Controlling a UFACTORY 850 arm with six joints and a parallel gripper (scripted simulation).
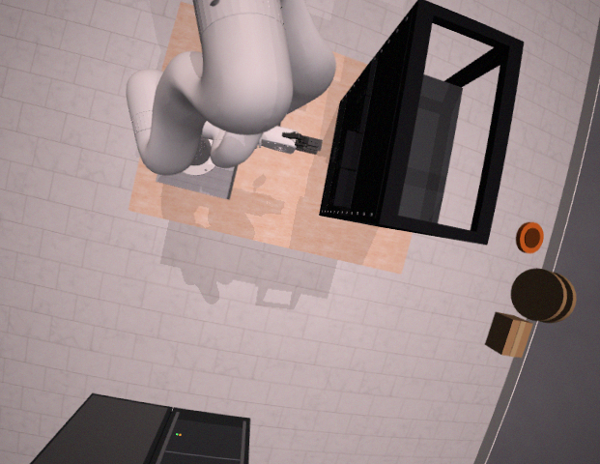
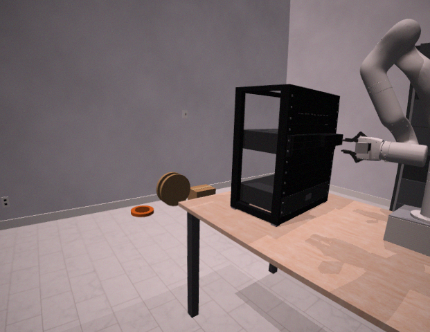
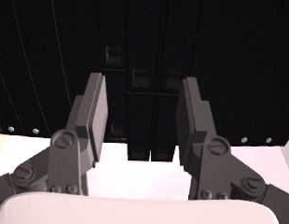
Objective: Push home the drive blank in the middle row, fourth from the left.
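The black rack (image 1: 414,130) stands on the wooden table (image 2: 315,243), with its dark front facing my arm; it also shows in the exterior view (image 2: 284,153). At mid height a blank (image 2: 338,138) juts out from the front at the near edge. My gripper (image 2: 345,145) hovers level with it, right in front of it, fingers one above the other. In the wrist view the gripper (image 3: 143,119) is half closed with nothing between the fingers, and two protruding blanks (image 3: 151,131) lie straight ahead. From above, the gripper (image 1: 317,144) is just short of the rack front.
My arm's grey base (image 2: 408,228) sits on the table's right end. On the floor beyond the rack are an orange ring (image 2: 142,211), a round wooden disc (image 2: 173,188) and a cardboard box (image 2: 201,191). A dark cabinet (image 1: 140,434) stands apart.
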